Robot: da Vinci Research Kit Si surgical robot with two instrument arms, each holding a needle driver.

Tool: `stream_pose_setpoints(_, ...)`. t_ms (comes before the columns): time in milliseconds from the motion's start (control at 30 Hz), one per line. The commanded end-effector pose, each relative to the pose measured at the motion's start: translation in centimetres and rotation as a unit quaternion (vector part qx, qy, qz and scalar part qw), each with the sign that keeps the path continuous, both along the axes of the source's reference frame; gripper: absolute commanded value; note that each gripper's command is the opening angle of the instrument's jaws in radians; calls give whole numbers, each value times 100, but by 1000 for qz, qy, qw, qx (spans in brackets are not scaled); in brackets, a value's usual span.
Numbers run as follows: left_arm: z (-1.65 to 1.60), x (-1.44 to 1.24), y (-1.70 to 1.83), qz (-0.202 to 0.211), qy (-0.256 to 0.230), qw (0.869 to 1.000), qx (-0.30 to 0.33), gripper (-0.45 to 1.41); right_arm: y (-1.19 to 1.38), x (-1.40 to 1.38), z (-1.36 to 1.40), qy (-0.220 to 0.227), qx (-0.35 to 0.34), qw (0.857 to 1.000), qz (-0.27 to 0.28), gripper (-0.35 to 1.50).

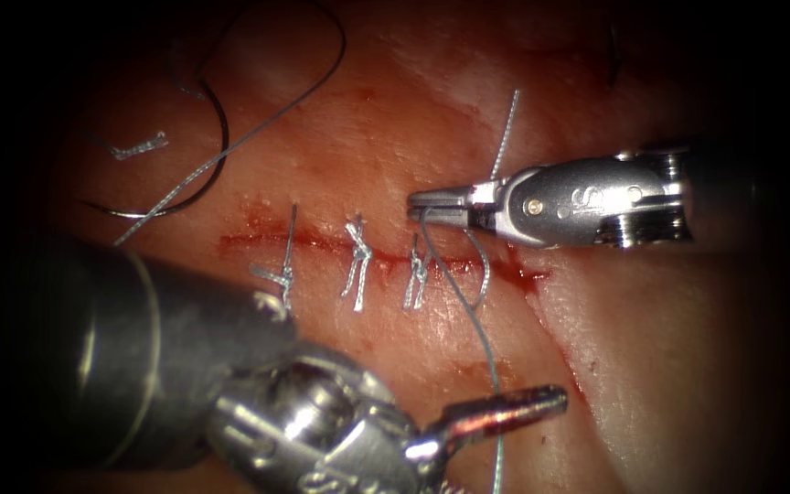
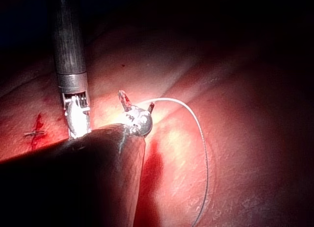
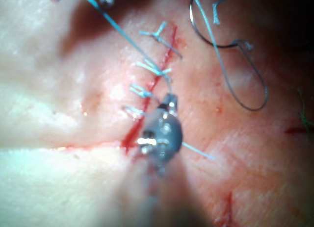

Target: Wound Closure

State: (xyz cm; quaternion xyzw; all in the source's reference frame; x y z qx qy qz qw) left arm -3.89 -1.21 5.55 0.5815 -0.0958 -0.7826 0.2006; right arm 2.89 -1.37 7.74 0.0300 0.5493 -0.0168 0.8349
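**Thread pinched by right tool only; needle lying free**

Right tool (image 1: 424, 206): jaws pressed together on the thread (image 1: 468, 316) just above the cut (image 1: 322, 245), near its right end, over the rightmost knot. Short tail sticking up past the jaws toward the tissue's far edge; small loop hanging beside the knot.

Left tool (image 1: 541, 402): jaws, smeared with red fluid, open around the same thread down by the tissue's near edge, below the cut's right end. Thread running loosely between the two tools, then trailing off past the near edge.

Three tied stitches (image 1: 358, 261) across the cut, side by side, with trimmed ends.

Needle (image 1: 203, 137) held by neither tool, resting flat on the tissue (image 1: 669, 329) toward the far left corner, above the cut, not in the tissue, thread looping round it. Cut scrap of thread (image 1: 139, 144) just left of it.
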Motion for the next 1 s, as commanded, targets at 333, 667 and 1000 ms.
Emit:
stream_pose_setpoints(333, 8, 3, -1, 20, -1, 999, -25, -45, -4, 5, 2, 2, 2, 1000, -2, -35)
stream_pose_setpoints(667, 25, 61, 28, -16, 28, 999, -40, -45, -20, -30, -22, -2, 4, 1000, 12, -35)
stream_pose_setpoints(1000, 31, 89, 46, -25, 34, 998, -51, -45, -22, -59, -53, -17, 28, 998, 51, 4)
